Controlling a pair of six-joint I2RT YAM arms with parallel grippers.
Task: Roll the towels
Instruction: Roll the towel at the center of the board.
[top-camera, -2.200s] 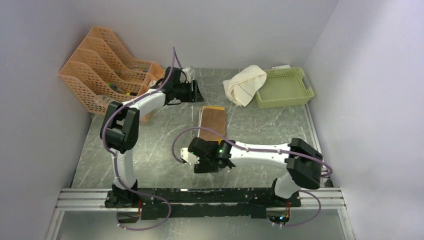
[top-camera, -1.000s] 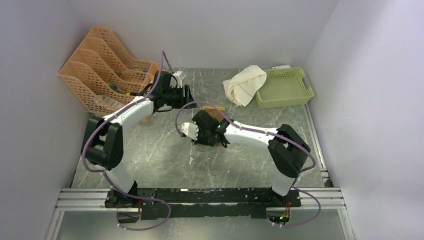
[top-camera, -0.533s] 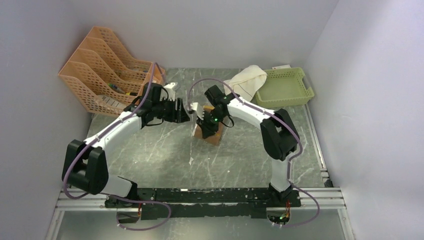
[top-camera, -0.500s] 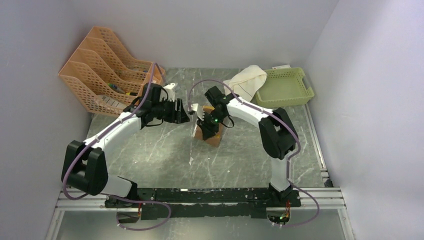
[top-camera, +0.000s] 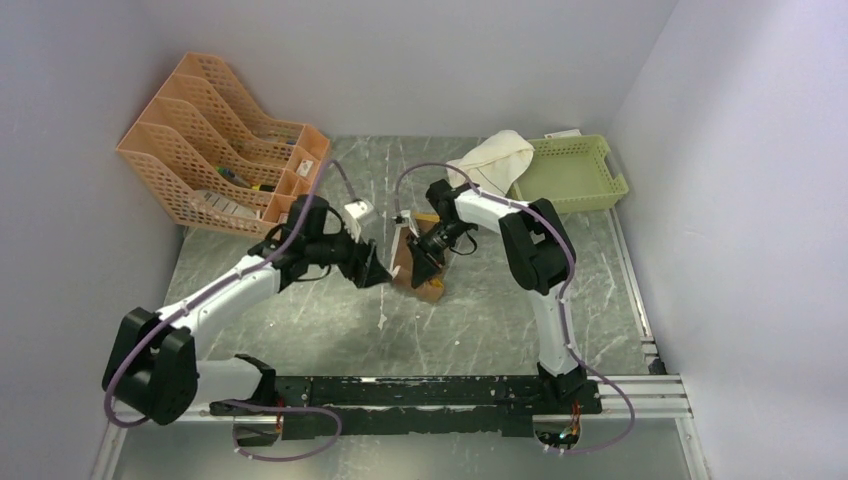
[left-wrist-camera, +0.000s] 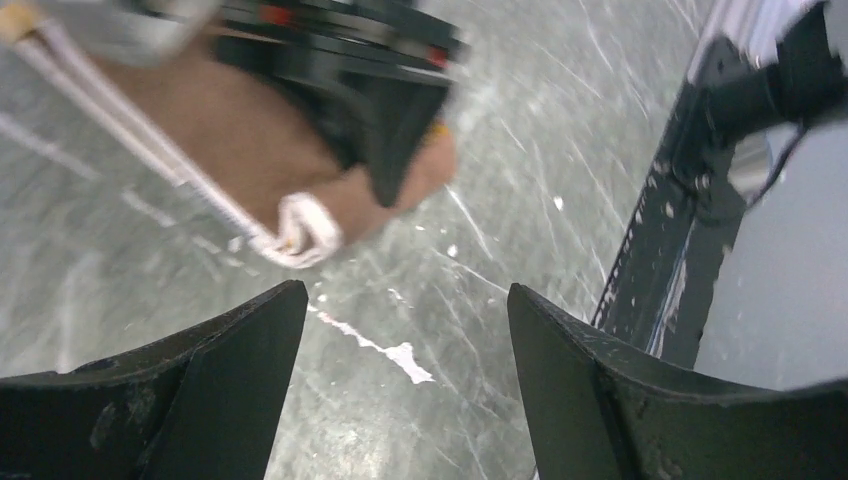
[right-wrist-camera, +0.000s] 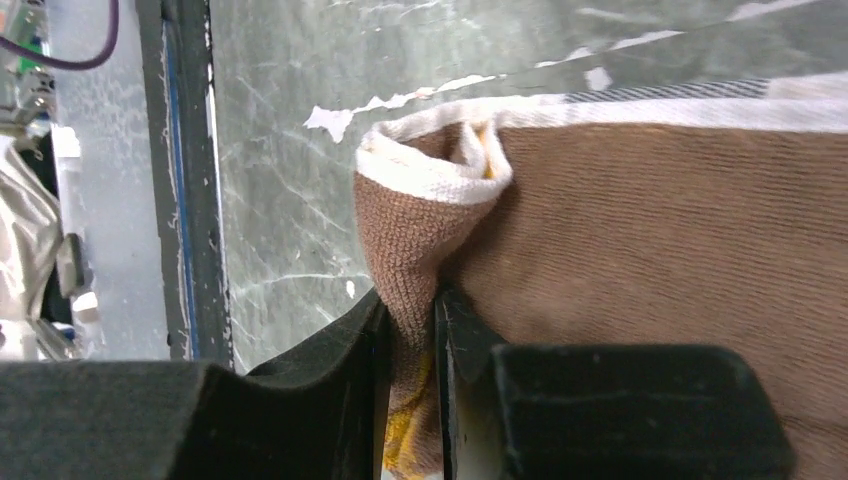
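The mustard-and-brown towel (top-camera: 430, 288) lies mid-table, its end lifted and folded over on itself. My right gripper (top-camera: 425, 262) is shut on that lifted fold. In the right wrist view the brown cloth (right-wrist-camera: 650, 230) with its cream hem is pinched tight between the fingers (right-wrist-camera: 350, 340). My left gripper (top-camera: 378, 275) hovers just left of this towel, open and holding nothing. Its wrist view shows the towel (left-wrist-camera: 260, 150) ahead of the spread left gripper (left-wrist-camera: 400, 300). The cream-white towel (top-camera: 490, 165) lies bunched at the back, draped against the green basket.
An orange file rack (top-camera: 215, 140) stands at the back left. A pale green basket (top-camera: 575, 175) sits at the back right. The black base rail (top-camera: 440, 390) runs along the near edge, and grey walls close in on three sides.
The right gripper came down a little and closed on the towel's folded end. The left arm swung from the back down beside the towel, and its jaws opened wider.
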